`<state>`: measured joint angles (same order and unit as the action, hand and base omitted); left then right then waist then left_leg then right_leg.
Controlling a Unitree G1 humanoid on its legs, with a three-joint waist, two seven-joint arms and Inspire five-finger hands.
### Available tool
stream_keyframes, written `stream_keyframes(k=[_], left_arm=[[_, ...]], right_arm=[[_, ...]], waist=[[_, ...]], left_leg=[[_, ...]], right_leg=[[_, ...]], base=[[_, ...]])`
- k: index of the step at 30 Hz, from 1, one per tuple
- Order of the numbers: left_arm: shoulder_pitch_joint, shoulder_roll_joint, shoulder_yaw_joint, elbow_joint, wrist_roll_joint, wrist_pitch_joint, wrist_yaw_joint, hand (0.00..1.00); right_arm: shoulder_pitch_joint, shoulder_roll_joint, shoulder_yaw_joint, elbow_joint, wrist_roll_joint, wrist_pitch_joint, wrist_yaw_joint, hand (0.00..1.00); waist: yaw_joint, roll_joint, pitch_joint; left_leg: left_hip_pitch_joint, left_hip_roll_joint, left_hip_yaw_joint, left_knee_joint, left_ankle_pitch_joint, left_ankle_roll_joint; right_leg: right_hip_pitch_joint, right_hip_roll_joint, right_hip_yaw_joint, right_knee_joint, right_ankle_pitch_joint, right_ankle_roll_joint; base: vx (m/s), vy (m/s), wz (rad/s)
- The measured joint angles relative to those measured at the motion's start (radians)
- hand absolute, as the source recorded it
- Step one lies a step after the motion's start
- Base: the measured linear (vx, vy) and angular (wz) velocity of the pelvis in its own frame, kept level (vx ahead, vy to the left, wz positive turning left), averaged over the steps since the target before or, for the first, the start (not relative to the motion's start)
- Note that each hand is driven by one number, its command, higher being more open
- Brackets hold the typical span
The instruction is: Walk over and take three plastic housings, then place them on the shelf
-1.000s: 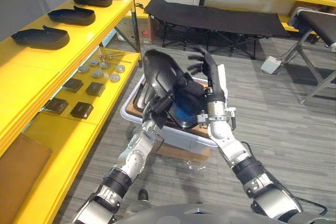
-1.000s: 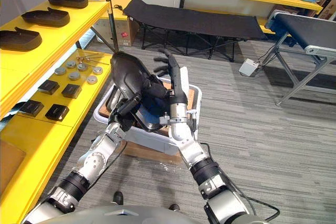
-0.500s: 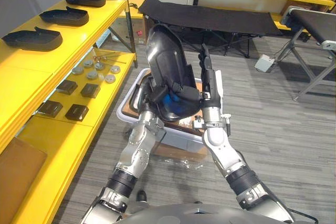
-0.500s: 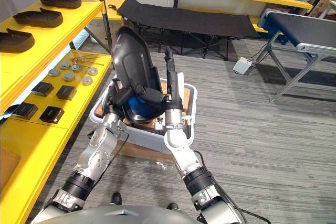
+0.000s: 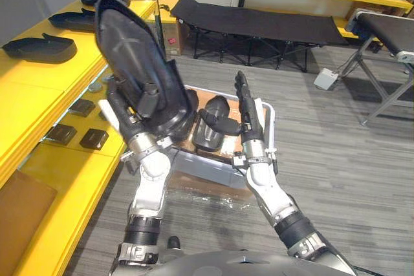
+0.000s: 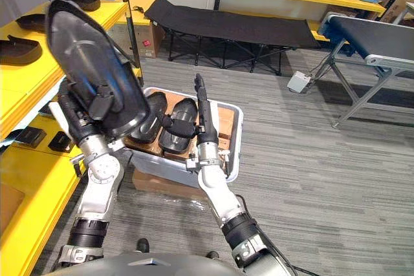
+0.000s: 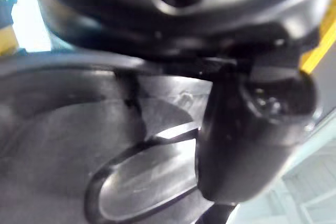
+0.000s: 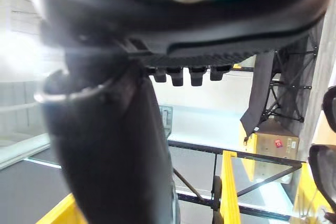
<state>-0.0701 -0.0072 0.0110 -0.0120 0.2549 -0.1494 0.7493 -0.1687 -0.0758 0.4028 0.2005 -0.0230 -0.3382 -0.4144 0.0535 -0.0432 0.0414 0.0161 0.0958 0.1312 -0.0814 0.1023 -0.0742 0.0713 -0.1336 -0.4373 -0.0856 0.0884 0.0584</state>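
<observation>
Swung left since the last frame: the black plastic housing [image 5: 132, 63] was centred over the bin with both hands on it, and now sits up high on the shelf side, carried by the left hand [image 5: 129, 117] alone. Left fingers and thumb are curled round its lower end; the left wrist view shows the thumb pressed on the moulded surface. The housing is tilted, narrow end up and leaning toward the yellow shelf [image 5: 39, 88], but not on it.

Right hand [image 5: 248, 121] has let go and stands upright over the bin [image 5: 206, 170], fingers straight and holding nothing.

Two more housings lie in the bin – one [image 6: 180, 124] beside the right hand, one [image 6: 154, 111] partly behind the carried piece. Further housings [image 5: 40, 48] already sit on the shelf top; small black blocks [image 5: 94, 138] lie on the tier below.
</observation>
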Motion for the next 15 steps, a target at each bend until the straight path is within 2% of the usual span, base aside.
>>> stream_keyframes(k=[4,10,12,15], left_arm=[[0.055,0.011,0.036,0.001,0.092,0.060,0.055,0.00],[0.081,0.015,0.044,0.001,0.144,0.092,0.100,0.00],[0.085,0.014,0.047,0.001,0.130,0.084,0.100,0.00],[0.121,0.012,0.055,0.002,-0.013,-0.026,0.053,0.00]], right_arm=[[0.037,-0.007,-0.025,-0.082,0.006,-0.002,0.017,1.00],[0.094,-0.010,-0.068,-0.089,0.074,-0.004,0.065,1.00],[0.113,-0.010,-0.079,-0.093,0.119,-0.004,0.103,1.00],[0.135,-0.009,-0.091,-0.100,0.189,-0.003,0.168,1.00]], waist=[[0.000,-0.001,-0.002],[-0.004,0.002,-0.004],[-0.004,0.010,-0.011],[-0.009,0.025,-0.023]], left_leg=[[0.000,0.001,0.002,0.000,-0.005,-0.004],[0.000,0.003,0.011,0.000,-0.013,-0.011],[-0.002,0.003,0.017,0.000,-0.015,-0.011],[-0.001,0.004,0.027,0.000,-0.016,-0.006]], right_leg=[[-0.002,0.000,0.003,0.000,-0.001,-0.001],[-0.009,0.005,0.012,0.000,-0.005,-0.006],[-0.015,0.006,0.019,0.000,-0.005,-0.006],[-0.020,0.006,0.029,0.000,-0.002,-0.002]], base=[[0.00,0.000,0.00],[0.00,0.000,-0.05],[0.01,0.000,-0.11],[0.04,-0.001,-0.09]])
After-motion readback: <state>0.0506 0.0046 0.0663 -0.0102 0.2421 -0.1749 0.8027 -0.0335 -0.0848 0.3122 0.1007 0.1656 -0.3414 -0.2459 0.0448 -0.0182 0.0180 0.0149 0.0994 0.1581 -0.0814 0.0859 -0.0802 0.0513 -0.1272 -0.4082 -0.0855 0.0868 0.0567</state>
